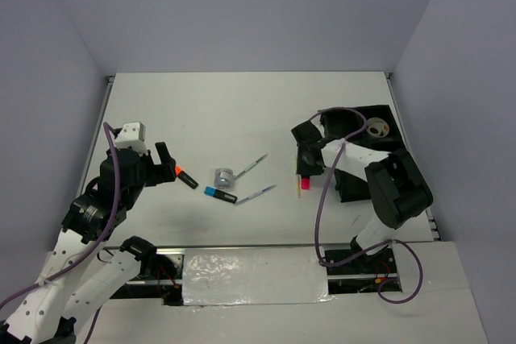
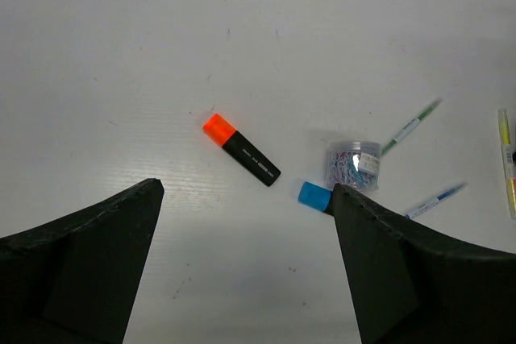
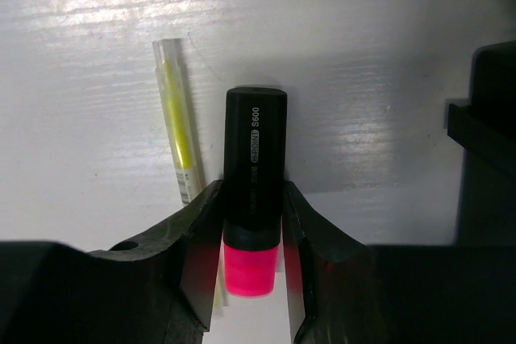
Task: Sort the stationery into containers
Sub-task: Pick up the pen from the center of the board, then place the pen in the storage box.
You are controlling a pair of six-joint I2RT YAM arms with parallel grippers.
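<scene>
My right gripper (image 3: 252,199) is shut on a black highlighter with a pink cap (image 3: 254,159), low over the table just left of the black organiser tray (image 1: 361,114). A thin yellowish stick (image 3: 176,130) lies beside it. My left gripper (image 2: 246,191) is open and empty, above the table. In front of it lie an orange-capped highlighter (image 2: 242,151), a blue-capped highlighter (image 2: 313,196), a small clear tub of coloured clips and two slim white pens (image 2: 411,128) (image 2: 435,199). A tape roll (image 1: 376,128) sits in the tray.
The tray's black wall (image 3: 484,159) stands close to the right of my right gripper. The right arm and its purple cable (image 1: 322,199) cover part of the tray. Grey walls enclose the white table (image 1: 242,110).
</scene>
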